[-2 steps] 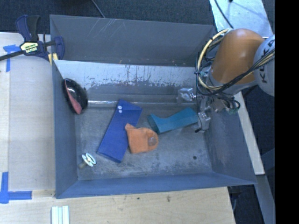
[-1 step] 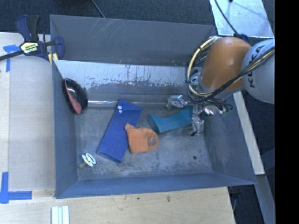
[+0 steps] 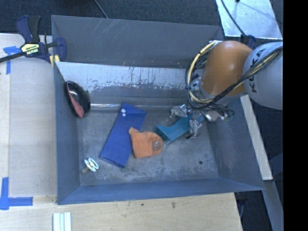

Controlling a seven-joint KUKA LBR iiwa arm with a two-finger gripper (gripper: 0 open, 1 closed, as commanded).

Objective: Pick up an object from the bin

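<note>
In the bin (image 3: pixel 144 47) lie a blue flat block (image 3: pixel 120 136), an orange lump (image 3: pixel 144 144) and a teal piece (image 3: pixel 172 130), centre-right. The gripper (image 3: pixel 193 128) is at the teal piece's right end; whether it grips cannot be told.

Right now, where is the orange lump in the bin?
The orange lump lies near the middle of the bin floor, between the blue slab on the view's left and the teal piece on the right.
</note>
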